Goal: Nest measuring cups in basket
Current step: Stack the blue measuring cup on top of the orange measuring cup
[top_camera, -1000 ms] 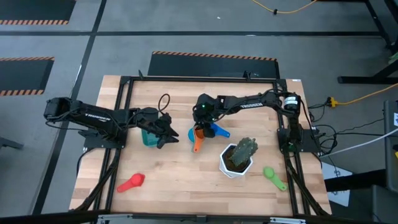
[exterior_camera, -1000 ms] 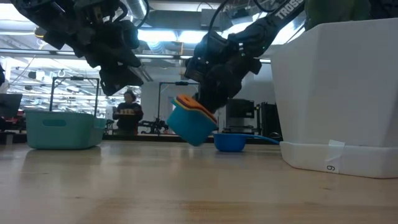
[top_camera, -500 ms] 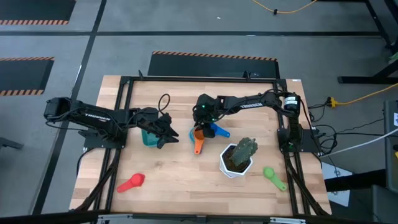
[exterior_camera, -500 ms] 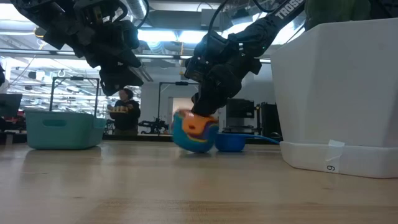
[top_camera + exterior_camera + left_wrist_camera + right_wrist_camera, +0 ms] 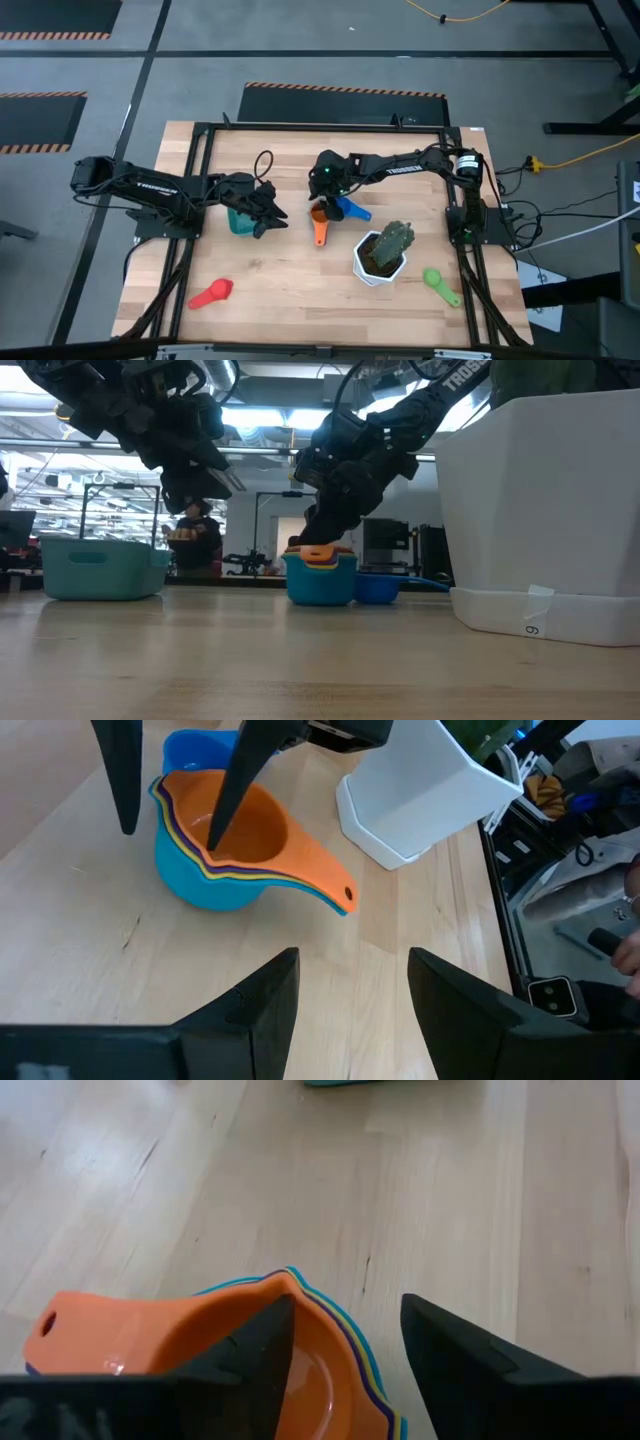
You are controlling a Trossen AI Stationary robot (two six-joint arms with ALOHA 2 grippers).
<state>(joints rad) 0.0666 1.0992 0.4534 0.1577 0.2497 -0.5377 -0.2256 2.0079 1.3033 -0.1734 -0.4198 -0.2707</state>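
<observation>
- Stack of cups [image 5: 320,575], orange one uppermost, stood upright mid-worktop [image 5: 280,290], just beside a lone blue cup [image 5: 352,210] and near the white pot [image 5: 380,256].
- Right gripper [image 5: 318,532] hung directly over the stack, jaws parted with one finger [image 5: 245,780] dipping into the orange bowl, clamping nothing.
- Handles pointed toward the worktop's front edge.
- Left gripper [image 5: 272,215] hovered between basket [image 5: 240,218] and stack, jaws apart and empty.
- Basket well left of the stack; right arm nearer the cups.
</observation>
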